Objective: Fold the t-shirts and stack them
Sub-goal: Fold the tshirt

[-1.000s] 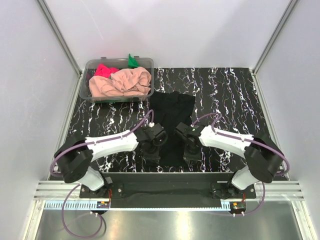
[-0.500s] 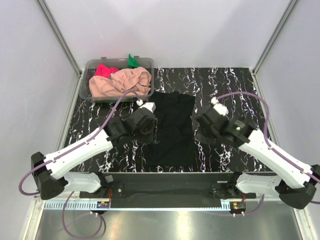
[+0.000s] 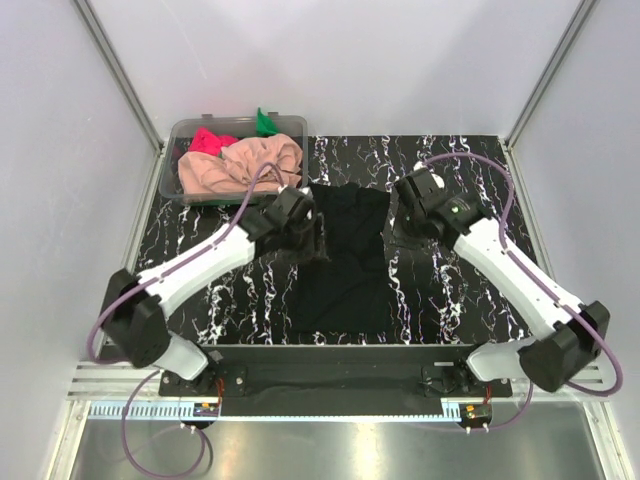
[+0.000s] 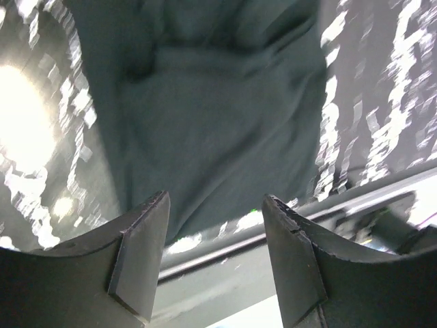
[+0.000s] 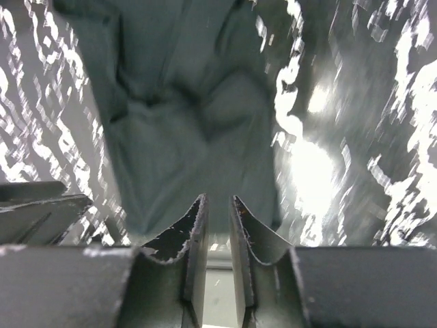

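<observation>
**Both grippers empty over the black shirt**

Hard to read: both wrist views are blurred, so cloth detail is soft. In the top view the left gripper [image 4: 215,199] is dark against dark cloth and its fingers cannot be made out. It covers the black shirt [image 3: 345,265] at the shirt's 10 o'clock edge. The left wrist view shows the jaws wide apart with nothing between them and cloth below.

The right gripper [image 5: 218,199] hangs at the shirt's 2 o'clock edge. Its jaws show only a narrow slit, with nothing in it, and the shirt lies beneath.

Tub [image 3: 232,119], at 11 o'clock on the table [image 3: 460,180]:
- The peach shirt [image 3: 240,165] is crumpled on top and hides most of the contents.
- The pink-red shirt [image 3: 208,140] is partly buried under it.
- Only a tip of the green shirt [image 3: 265,122] shows, at the far rim.

The wrist views cut off the black shirt's outline, so fold lines cannot be told.

Edges and room:
- The black shirt lies flat at table centre. Its 6 o'clock hem is near the table's front edge, and its 11 o'clock corner is just beside the tub.
- Marbled surface shows from the shirt's 3 o'clock side out to the right wall [image 3: 590,200].
- A narrower strip shows at 8 o'clock, crossed by the left arm.
</observation>
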Robot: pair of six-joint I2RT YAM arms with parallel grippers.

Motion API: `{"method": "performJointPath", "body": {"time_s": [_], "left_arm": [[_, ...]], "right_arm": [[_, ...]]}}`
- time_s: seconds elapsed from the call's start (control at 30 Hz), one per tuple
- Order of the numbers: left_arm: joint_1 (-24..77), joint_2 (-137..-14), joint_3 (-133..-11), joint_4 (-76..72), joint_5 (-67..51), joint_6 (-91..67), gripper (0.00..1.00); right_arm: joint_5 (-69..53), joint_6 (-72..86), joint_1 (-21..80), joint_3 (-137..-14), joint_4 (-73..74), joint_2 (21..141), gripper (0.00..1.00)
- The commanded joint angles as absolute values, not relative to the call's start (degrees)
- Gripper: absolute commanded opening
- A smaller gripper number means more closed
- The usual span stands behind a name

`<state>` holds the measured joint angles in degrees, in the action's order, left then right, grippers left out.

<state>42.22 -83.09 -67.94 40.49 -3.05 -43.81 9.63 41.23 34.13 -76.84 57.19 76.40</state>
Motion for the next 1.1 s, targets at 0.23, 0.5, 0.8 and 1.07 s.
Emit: {"method": "performJointPath", "body": {"time_s": [0.23,0.5,0.8,1.07], "left_arm": [[36.3,-98.3,-83.7,36.5,-11.2,-42.3,0.59],[33.1,-107.6,-87.1,36.9,-18.3,-34.5,0.59],[31.0,-105.1,-77.4,35.7,-21.4,-30.8,0.59],[31.0,-103.1,-73.8,34.5,-21.4,-31.0,0.59]], "right_arm": [[-7.8,27.1,22.7,-78.8,46.1,89.8,0.27],[-9.1,25.7,22.4,-76.6,43.2,92.5,0.32],[-8.3,22.8,22.4,-75.6,44.8,99.5,0.4],[-8.8,19.9,22.2,-74.4,41.2,104.0,0.41]]}}
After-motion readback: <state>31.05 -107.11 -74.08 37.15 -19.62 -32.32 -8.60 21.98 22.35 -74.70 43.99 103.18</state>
